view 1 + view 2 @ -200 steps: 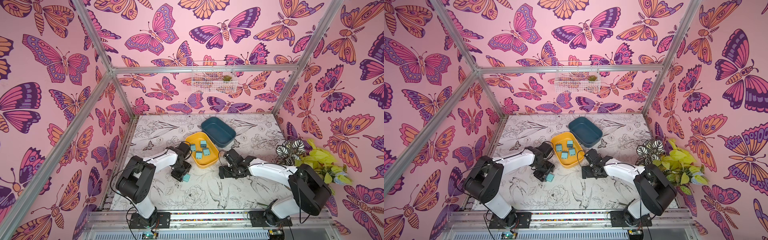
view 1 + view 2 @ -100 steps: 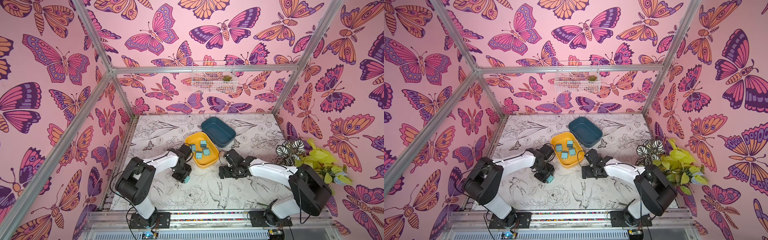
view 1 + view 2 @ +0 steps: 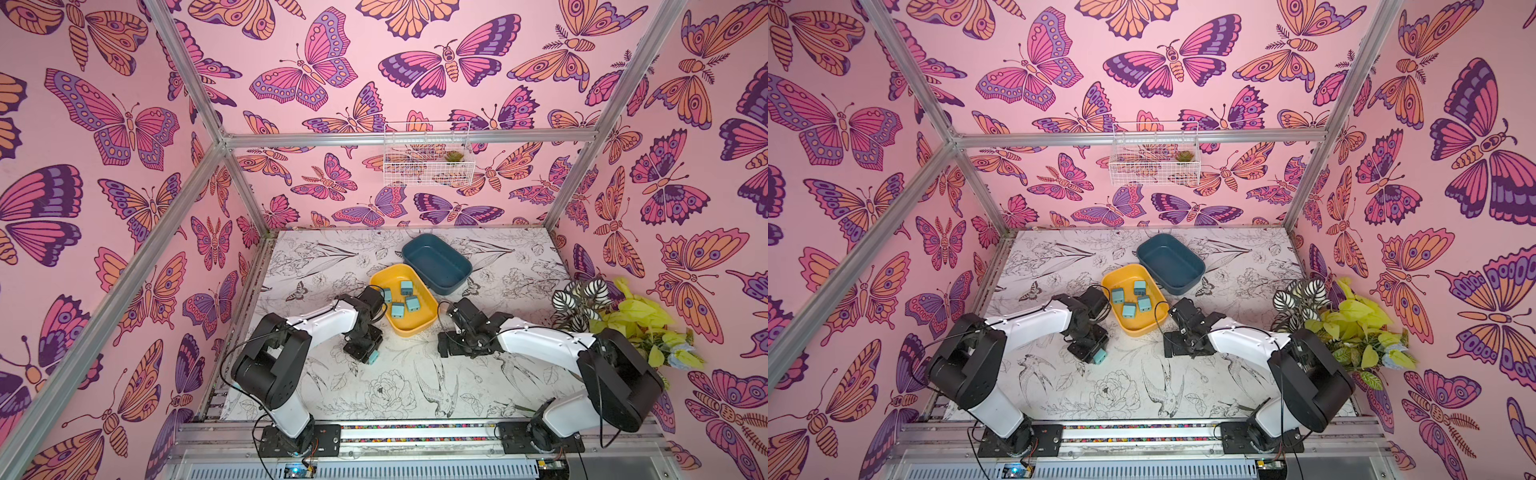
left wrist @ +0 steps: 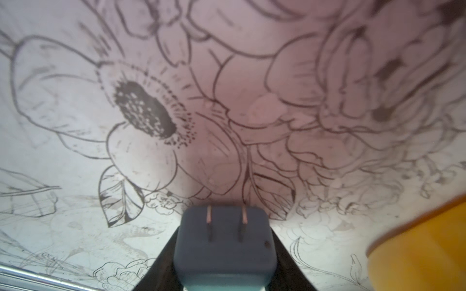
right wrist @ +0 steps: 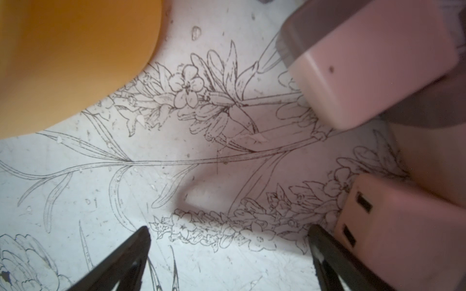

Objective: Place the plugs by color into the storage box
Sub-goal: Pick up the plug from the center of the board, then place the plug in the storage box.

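Observation:
My left gripper (image 3: 370, 353) is shut on a teal plug (image 3: 375, 357) low over the table, just in front of the yellow storage tray (image 3: 409, 330). In the left wrist view the plug (image 4: 223, 241) sits between the black fingers (image 4: 161, 264) with its two prongs pointing away. Several teal plugs (image 3: 406, 286) lie in the yellow tray. The dark blue tray (image 3: 432, 266) behind it holds nothing. My right gripper (image 5: 229, 241) is open on the table right of the yellow tray, with nothing between its fingers. Two pink plugs (image 5: 365, 63) (image 5: 393, 234) lie beside it.
A leafy potted plant (image 3: 615, 316) stands at the table's right edge. A white wire basket (image 3: 426, 153) hangs on the back wall. Butterfly-patterned walls enclose three sides, and a metal rail (image 3: 415, 432) with both arm bases runs along the front.
My left gripper has shut on the teal plug lying in front of the yellow tray. The right arm has not moved.

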Action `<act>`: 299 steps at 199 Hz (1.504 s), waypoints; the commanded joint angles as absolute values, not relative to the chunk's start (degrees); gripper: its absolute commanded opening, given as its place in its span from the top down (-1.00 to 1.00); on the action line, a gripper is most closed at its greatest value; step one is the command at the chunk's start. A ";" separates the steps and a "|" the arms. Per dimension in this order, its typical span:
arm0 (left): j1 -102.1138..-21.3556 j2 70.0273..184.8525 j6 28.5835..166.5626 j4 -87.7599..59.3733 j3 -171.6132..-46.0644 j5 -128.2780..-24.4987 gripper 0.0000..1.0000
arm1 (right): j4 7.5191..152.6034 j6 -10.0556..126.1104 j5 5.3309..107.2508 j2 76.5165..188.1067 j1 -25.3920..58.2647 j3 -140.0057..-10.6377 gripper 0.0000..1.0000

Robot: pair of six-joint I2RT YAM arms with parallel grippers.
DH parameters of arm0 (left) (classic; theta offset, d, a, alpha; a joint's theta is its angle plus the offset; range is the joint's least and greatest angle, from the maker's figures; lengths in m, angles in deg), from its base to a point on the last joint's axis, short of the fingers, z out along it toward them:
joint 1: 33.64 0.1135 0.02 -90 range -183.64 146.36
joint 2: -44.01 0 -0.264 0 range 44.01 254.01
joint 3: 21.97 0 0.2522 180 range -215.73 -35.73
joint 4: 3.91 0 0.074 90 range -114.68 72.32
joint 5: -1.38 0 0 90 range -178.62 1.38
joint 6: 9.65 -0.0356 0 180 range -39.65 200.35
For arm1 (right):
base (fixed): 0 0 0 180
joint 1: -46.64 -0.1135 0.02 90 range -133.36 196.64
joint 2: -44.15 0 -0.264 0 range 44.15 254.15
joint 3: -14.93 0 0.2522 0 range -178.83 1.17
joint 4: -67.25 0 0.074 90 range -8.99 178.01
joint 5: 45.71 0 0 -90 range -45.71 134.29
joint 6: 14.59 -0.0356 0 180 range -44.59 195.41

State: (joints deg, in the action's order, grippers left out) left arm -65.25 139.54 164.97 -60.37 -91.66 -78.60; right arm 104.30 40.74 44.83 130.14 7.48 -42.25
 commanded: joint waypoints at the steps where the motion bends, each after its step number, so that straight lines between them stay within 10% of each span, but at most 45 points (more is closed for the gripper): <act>1: -64.84 139.82 160.99 -64.38 -95.63 -82.11 0.13 | 106.24 40.41 45.06 131.35 7.18 -40.51 -0.97; 168: -67.54 156.77 144.35 -75.30 -129.88 -83.60 0.09 | 105.64 40.08 45.19 131.78 7.18 -40.06 -0.97; 299: -72.14 168.45 145.57 -73.42 -133.35 -79.20 0.10 | 105.67 38.77 44.34 130.48 7.18 -39.14 -0.97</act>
